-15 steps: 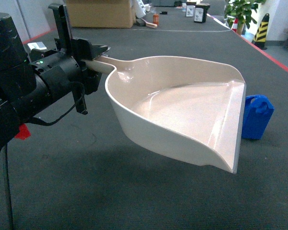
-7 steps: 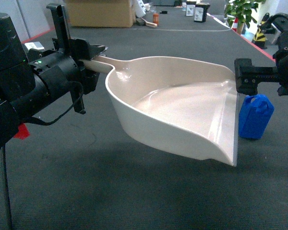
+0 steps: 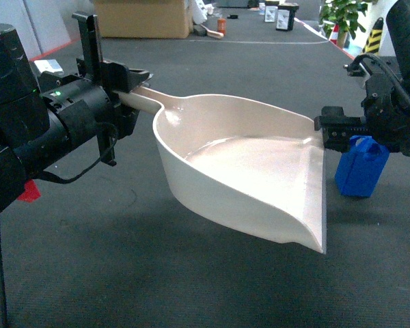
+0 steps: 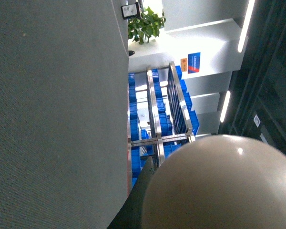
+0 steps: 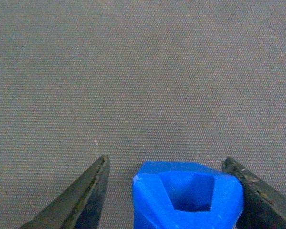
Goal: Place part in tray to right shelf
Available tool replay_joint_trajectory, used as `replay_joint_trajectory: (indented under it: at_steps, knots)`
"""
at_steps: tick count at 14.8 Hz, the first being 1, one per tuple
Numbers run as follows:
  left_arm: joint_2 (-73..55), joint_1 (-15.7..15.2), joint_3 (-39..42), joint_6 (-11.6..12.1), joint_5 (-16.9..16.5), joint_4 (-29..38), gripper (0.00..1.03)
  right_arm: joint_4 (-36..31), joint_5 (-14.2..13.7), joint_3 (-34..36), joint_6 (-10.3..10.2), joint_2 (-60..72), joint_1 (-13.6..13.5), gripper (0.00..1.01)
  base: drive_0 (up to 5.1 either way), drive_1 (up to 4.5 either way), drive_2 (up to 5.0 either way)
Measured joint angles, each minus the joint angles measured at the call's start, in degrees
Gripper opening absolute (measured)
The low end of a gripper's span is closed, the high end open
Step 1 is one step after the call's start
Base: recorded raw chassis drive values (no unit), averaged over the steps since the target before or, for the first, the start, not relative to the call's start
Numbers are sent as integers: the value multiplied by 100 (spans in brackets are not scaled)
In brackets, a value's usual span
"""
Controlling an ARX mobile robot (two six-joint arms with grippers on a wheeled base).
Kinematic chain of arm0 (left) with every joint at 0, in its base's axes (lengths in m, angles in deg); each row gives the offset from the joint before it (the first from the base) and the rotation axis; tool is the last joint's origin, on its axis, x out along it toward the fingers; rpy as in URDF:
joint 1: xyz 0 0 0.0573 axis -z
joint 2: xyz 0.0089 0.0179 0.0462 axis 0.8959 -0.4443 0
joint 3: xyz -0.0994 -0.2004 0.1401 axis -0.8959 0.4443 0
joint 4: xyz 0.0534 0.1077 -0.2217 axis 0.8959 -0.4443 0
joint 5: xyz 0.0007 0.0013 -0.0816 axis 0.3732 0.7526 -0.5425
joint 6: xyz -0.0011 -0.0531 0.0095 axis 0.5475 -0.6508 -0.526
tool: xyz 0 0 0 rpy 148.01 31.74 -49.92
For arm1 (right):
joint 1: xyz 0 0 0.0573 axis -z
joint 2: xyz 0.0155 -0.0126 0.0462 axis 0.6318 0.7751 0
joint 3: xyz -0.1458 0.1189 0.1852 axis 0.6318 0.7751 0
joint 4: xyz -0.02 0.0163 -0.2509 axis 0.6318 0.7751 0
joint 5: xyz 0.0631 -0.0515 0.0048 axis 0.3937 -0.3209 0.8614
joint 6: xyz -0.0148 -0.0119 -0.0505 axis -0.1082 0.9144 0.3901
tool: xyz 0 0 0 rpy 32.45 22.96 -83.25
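My left pincer [image 3: 133, 85] is clenched on the long flat handle of the tray [image 3: 246, 171], holding it in the air above the dark grey carpeted floor [image 3: 123, 260]; the tray tilts so that its wide straight front lip faces right and slightly down, and its hollow is bare; in the left wrist view the tray's rounded cream back [image 4: 219, 186] fills the lower right corner, and behind it, far off, I see a steel rack [image 4: 159, 119] with blue crates [image 4: 133, 124] on it, which may be the right shelf, though I cannot be sure from this angle.

My right pincer [image 3: 345, 130] is released, its two black fingers spread wide; in the right wrist view one finger [image 5: 81, 200] stands to the left of the part [image 5: 188, 193] with a clear gap of carpet between them, and the other finger sits just beside the part's right edge, whether touching or not I cannot tell; the part is between the fingers but not gripped.

The part [image 3: 361, 167] stands upright on the floor, just beyond the tray's front lip on the right of the head view, with its handle partly hidden behind my right arm; it is outside the tray, not in it.

At the far end of the floor I see a large cardboard box [image 3: 143, 17], a potted plant [image 3: 342, 14] and a yellow-and-black striped post [image 3: 374, 37].
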Motion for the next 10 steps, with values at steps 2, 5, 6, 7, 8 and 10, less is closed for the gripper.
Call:
replay_joint_trajectory:
  at_steps: [2,5,6,7,8,10]
  knots:
    - [-7,0,0,-52,24,20,12,-160,-37,87,2,2,4,55,0,0,0]
    - [-7,0,0,-251,-2,63,12,-468,-39,518,50,-522,61,47,0,0,0]
    - [-7,2,0,-330,-48,66,12,-562,-57,638,107,-892,92,47,0,0,0]
    - [-7,13,0,-352,-63,63,12,-723,-116,708,177,-1298,90,47,0,0,0]
    - [-7,26,0,-365,-63,63,12,-807,-125,721,238,-1722,70,47,0,0,0]
    - [-7,26,0,-374,-66,63,12,-981,129,761,85,-2430,-227,47,0,0,0]
